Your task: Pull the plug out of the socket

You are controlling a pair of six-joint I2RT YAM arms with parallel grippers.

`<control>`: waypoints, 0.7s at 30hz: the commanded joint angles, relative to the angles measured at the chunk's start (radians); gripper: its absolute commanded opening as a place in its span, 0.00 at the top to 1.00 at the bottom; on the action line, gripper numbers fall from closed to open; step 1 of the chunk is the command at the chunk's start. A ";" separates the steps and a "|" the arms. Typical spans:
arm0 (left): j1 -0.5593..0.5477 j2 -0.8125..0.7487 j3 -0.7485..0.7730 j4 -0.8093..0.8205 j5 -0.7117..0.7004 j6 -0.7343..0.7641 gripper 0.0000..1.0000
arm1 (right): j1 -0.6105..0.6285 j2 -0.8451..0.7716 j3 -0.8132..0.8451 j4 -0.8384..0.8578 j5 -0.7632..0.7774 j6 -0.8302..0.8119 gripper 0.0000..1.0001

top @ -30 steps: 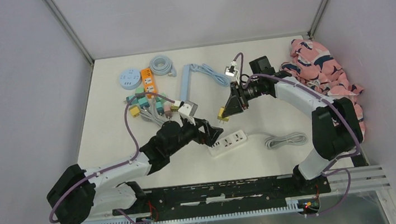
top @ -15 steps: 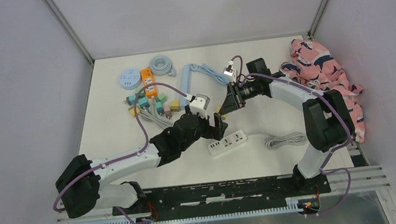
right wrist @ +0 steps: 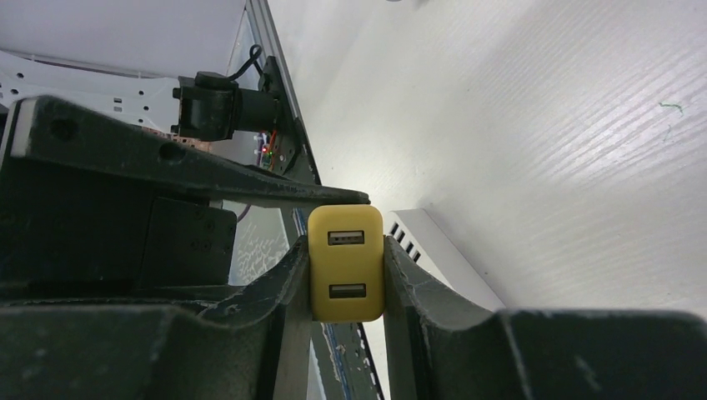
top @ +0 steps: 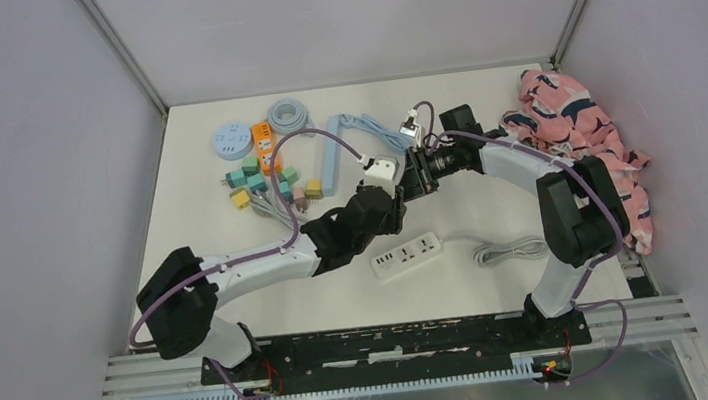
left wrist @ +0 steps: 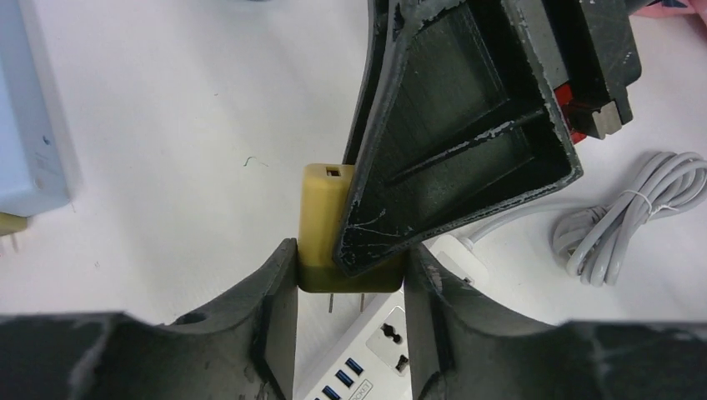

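- The right gripper holds a yellow plug, its fingers pressed on the two long sides.
- The plug face towards the right wrist camera carries two USB ports, one above the other. It bears no readable print.
- The left gripper is narrowed onto the prong end of the same plug, one finger tight against each side, so both grippers grip it at once.
- In the left wrist view, one right finger lies across the upper right of the plug and covers part of it.
- Two metal prongs stick out bare past the left fingertips, clear of any hole.
- The white socket lies on the table just beyond those prongs and apart from them. It shows one three-hole outlet and a row of blue USB ports.
- Small print at the socket's edge is too small to read.
- A bundled white cable lies to the right of the left gripper.
- A pale blue strip lies well off to its left.
- From above, the two grippers meet tip to tip over the table, with the socket on the near side of them.
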 commanded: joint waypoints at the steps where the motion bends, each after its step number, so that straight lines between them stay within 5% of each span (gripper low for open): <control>1: 0.005 0.037 0.066 -0.030 -0.070 0.039 0.66 | -0.004 -0.001 0.022 -0.004 -0.040 0.014 0.85; 6: 0.012 0.023 0.055 -0.032 -0.074 0.052 0.92 | -0.005 0.017 0.047 -0.064 -0.064 -0.024 0.69; 14: 0.030 -0.111 -0.142 0.069 -0.155 0.033 0.97 | -0.013 -0.002 0.067 -0.125 -0.059 -0.108 0.35; 15: 0.036 -0.139 -0.173 0.085 -0.156 0.026 0.97 | -0.015 -0.006 0.070 -0.128 -0.057 -0.114 0.08; 16: 0.046 -0.162 -0.205 0.100 -0.179 0.017 0.97 | -0.018 -0.008 0.071 -0.132 -0.056 -0.121 0.02; 21: 0.141 -0.269 -0.334 0.132 -0.180 -0.083 0.97 | -0.029 -0.011 0.082 -0.160 -0.063 -0.145 0.00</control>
